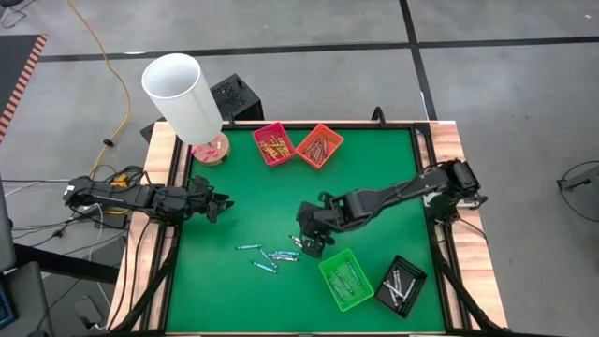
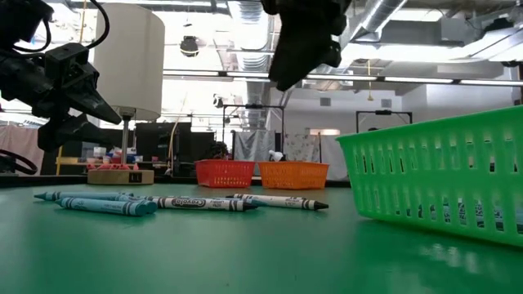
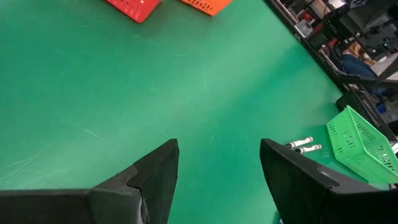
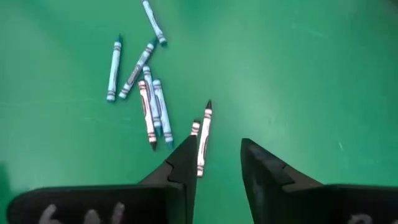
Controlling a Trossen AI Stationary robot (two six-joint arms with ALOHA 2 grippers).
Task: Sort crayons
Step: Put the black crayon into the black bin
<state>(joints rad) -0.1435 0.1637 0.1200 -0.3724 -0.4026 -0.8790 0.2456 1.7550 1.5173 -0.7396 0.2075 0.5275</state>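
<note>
Several crayons (image 1: 269,255) in teal and grey-white wraps lie loose on the green mat, near its front middle; the low view shows the crayons (image 2: 180,202) lying flat. My right gripper (image 1: 314,239) hangs above the mat just right of them. It is open, with nothing between its fingers (image 4: 217,155), and the nearest grey-white crayon (image 4: 204,137) lies just ahead of one fingertip. My left gripper (image 1: 221,204) waits open at the mat's left edge, above the mat (image 3: 217,155).
A red tray (image 1: 273,143) and an orange tray (image 1: 319,145) with crayons stand at the far edge. A green tray (image 1: 345,279) and a black tray (image 1: 402,283) stand at the near right. A white cylinder (image 1: 182,94) rises at the far left corner.
</note>
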